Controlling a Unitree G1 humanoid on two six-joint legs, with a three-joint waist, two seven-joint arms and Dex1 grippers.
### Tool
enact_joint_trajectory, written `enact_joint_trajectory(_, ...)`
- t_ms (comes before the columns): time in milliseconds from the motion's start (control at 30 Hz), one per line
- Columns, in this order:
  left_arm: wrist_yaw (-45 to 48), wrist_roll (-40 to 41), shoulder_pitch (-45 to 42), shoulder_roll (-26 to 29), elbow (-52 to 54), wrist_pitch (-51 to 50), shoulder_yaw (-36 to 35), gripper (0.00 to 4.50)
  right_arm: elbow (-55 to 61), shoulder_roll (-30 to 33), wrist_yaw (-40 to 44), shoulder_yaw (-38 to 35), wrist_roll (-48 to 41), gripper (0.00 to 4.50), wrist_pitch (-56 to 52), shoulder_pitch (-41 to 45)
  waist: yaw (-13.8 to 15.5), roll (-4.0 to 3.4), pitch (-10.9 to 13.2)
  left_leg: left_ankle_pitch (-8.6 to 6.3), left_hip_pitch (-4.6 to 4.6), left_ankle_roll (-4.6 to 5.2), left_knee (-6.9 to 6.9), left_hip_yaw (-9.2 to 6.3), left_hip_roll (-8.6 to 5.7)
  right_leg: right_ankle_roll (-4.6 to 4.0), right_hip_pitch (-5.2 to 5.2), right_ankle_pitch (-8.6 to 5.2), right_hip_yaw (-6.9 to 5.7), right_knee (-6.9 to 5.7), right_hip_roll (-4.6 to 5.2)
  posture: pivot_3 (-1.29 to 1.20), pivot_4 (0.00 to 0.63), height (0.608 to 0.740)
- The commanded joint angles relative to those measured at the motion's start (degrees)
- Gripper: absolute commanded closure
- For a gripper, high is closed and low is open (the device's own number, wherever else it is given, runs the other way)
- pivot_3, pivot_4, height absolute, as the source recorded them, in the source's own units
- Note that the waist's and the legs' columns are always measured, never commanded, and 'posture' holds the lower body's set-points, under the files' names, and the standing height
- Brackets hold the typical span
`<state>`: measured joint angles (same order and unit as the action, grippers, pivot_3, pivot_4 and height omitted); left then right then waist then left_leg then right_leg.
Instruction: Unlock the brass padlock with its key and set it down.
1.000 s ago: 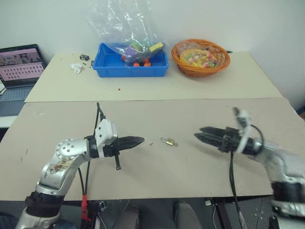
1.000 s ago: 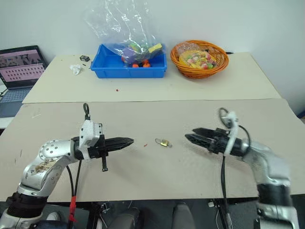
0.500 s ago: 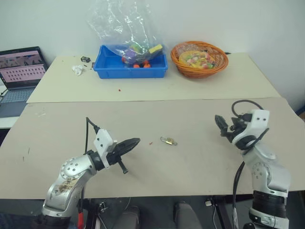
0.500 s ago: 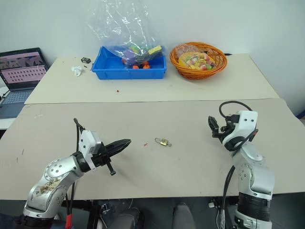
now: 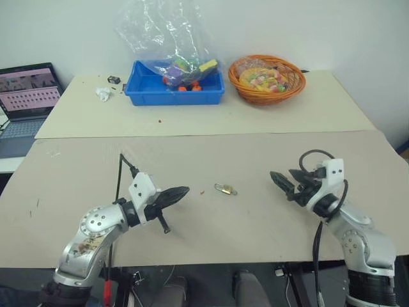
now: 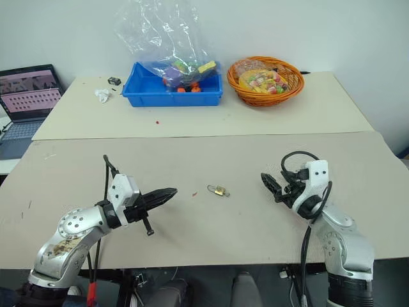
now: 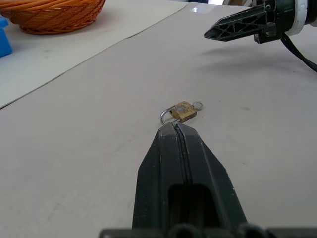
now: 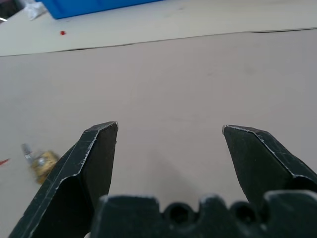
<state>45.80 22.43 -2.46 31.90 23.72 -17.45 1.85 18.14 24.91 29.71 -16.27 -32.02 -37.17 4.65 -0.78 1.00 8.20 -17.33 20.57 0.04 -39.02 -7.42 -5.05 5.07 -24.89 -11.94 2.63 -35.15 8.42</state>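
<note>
While both arms hover low over the tan table (image 5: 255,243), the head views show the brass padlock (image 5: 225,188) lying flat on the tabletop between them, nothing touching it. The left gripper (image 5: 185,190) points toward it from the robot's left with its two black fingers pressed together into one wedge, the tip near the lock but clearly apart from it. The right gripper (image 5: 278,181) faces in from the other side, a bit farther off, its fingers spread. A tiny red speck (image 5: 202,191) sits on the table between the left tip and the lock. On the farther table by the wall stand a blue bin (image 5: 175,86) with a clear plastic bag (image 5: 163,32) and bright toys in it, an orange wicker basket (image 5: 268,78) and a crumpled white scrap (image 5: 102,93); an open laptop (image 5: 25,96) sits off to the robot's left.

From the left wrist, the shut fingers (image 7: 183,168) run straight at the padlock, whose silvery shackle end is nearest the tip and whose small ring points away; the right gripper shows beyond it, above the surface.

From the right wrist, the two fingers (image 8: 94,158) stand wide apart with bare table between them, and the padlock lies off to the side, beyond one finger, not between them.
</note>
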Motion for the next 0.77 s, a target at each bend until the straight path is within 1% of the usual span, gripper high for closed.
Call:
enact_joint_trajectory(33, 1.25, 0.22, -1.87, 0.80, -0.19, -0.17, 0.40, 4.50, 6.17, 2.22, 4.97, 1.78, -3.59, 0.44, -0.46, -2.59, 0.04, 0.00, 0.00, -0.01, 0.00, 0.01, 0.00, 0.00, 0.00, 0.00, 0.02, 0.00, 0.00, 0.02, 0.00, 0.00, 0.150, 0.740)
enact_joint_trajectory(100, 0.90, 1.20, -2.77, 0.17, -0.97, -0.63, -0.33, 4.50, 7.00, 2.58, 5.41, 2.08, -4.60, 0.44, -0.63, -2.89, 0.00, 0.00, 0.00, -0.01, -0.02, 0.02, 0.00, 0.00, 0.00, 0.00, 0.04, 0.00, -0.01, 0.03, 0.00, 0.00, 0.150, 0.740)
enact_joint_trajectory(200, 0.32, -0.31, -4.29, 0.01, -3.29, 0.47, -0.38, 4.50, 6.12, 2.06, 3.80, 1.33, -5.15, 0.44, -0.52, -1.74, -0.02, 0.00, 0.00, -0.02, -0.23, 0.03, 0.00, 0.01, 0.01, 0.00, 0.25, 0.00, -0.01, 0.05, 0.00, 0.00, 0.150, 0.740)
enact_joint_trajectory(267, -1.13, -0.43, -6.34, -0.72, -5.79, -0.54, -0.85, 4.50, 5.72, 2.17, 3.49, 1.31, -4.99, 0.44, -0.09, -1.38, 0.04, 0.00, 0.00, -0.03, -0.38, 0.06, 0.03, -0.01, 0.01, 0.01, 0.44, 0.00, -0.05, 0.09, 0.00, 0.00, 0.150, 0.740)
enact_joint_trajectory(400, -1.74, -0.46, -10.23, -1.20, -9.18, -1.07, -1.16, 4.50, 5.70, 2.26, 3.33, 0.91, -5.29, 0.44, 0.52, -1.46, 0.18, 0.01, 0.01, -0.03, -0.38, 0.05, 0.01, -0.04, -0.02, 0.01, 0.52, 0.00, -0.14, 0.11, 0.00, 0.00, 0.150, 0.740)
enact_joint_trajectory(600, -1.30, -1.13, -10.83, -0.54, -9.05, -1.36, -0.58, 4.50, 6.61, 2.54, 3.58, 0.53, -6.01, 0.44, 0.37, -2.39, -0.03, 0.01, 0.01, 0.03, -0.36, -0.06, 0.02, -0.05, 0.00, 0.02, 0.46, -0.01, -0.14, 0.16, 0.00, 0.00, 0.150, 0.740)
enact_joint_trajectory(767, -1.27, -0.57, -10.73, -1.13, -8.65, -0.95, -1.20, 4.50, 6.72, 2.92, 3.87, 0.64, -6.31, 0.44, 0.28, -2.79, 0.06, 0.01, 0.01, -0.02, -0.37, 0.03, 0.02, -0.05, 0.00, 0.02, 0.47, -0.01, -0.14, 0.16, 0.00, 0.00, 0.150, 0.740)
